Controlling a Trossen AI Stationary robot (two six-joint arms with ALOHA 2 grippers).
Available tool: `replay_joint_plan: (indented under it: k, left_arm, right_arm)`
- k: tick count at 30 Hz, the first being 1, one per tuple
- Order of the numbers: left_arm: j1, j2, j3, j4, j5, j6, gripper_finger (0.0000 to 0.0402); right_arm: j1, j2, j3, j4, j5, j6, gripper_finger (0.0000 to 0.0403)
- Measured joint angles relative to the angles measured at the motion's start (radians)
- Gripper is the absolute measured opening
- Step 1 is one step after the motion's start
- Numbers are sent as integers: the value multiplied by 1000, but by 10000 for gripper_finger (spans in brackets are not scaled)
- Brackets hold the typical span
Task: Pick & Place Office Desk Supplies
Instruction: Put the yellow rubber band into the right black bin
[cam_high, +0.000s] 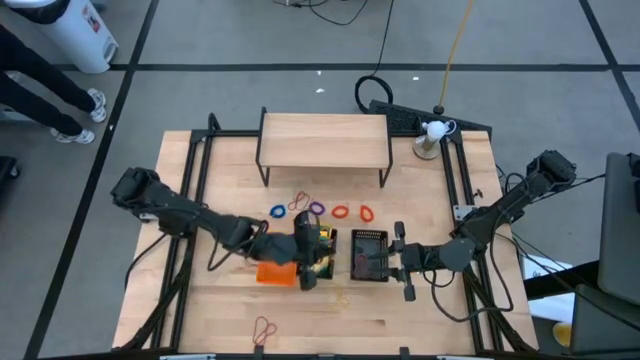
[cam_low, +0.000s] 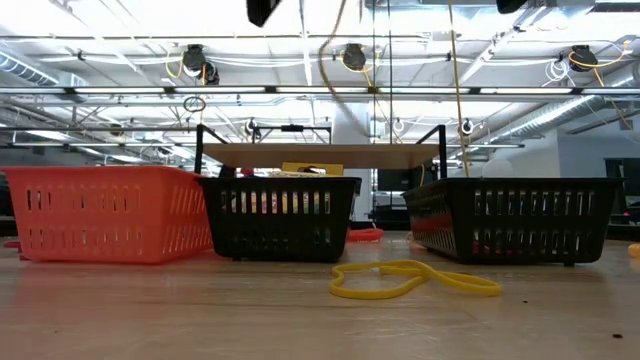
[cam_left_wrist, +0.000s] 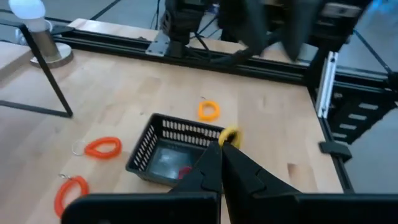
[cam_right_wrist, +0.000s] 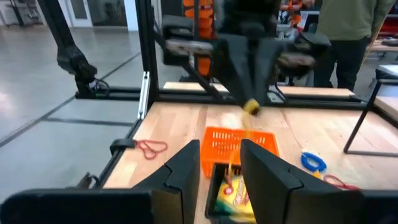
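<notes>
My left gripper (cam_high: 320, 248) hovers over the middle black tray (cam_high: 322, 255), which holds yellow-and-green crayon boxes (cam_right_wrist: 231, 194), and it is shut on a yellow rubber band (cam_left_wrist: 229, 135). The orange tray (cam_high: 275, 272) sits to the left of that tray and a second black tray (cam_high: 370, 255) to its right. My right gripper (cam_right_wrist: 221, 152) waits open at the second black tray's right side, with nothing between its fingers. Blue (cam_high: 277, 212), red (cam_high: 300, 203), purple (cam_high: 317, 208) and orange (cam_high: 341, 212) loops lie flat on the table beyond the trays. My left gripper pinches the yellow rubber band (cam_left_wrist: 229, 135) at the free ends of its two fingers (cam_left_wrist: 211, 168). The fingers slant slightly downward toward the table's right side. The band is lifted clear, and a slack strand (cam_right_wrist: 236, 146) hangs below the fingertips above the trays.
A wooden riser shelf (cam_high: 325, 140) stands at the back, with a small lamp (cam_high: 432, 135) to its right. One loose loop (cam_high: 263, 328) lies near the front edge. Black frame rails (cam_high: 195, 180) run along both table sides. A person (cam_right_wrist: 348, 37) stands beyond the table.
</notes>
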Motion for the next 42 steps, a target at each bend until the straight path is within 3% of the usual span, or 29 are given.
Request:
replay_joint_plan:
  k: [7,15,28,34,42]
  left_arm:
    - [77,0,0,76,117,42,0]
    - [91,0,0,192,209,113,0]
    - [88,0,1,324,257,155,0]
    - [91,0,1,382,256,179,0]
    - [91,0,1,414,252,187,0]
  right_arm:
    - [52,0,0,121,12,-139,105]
    - [126,0,0,101,259,-135,105]
    - [66,0,0,48,253,-80,105]
    - [35,0,0,48,158,-60,105]
    - [-10,0,-43,102,141,-46,105]
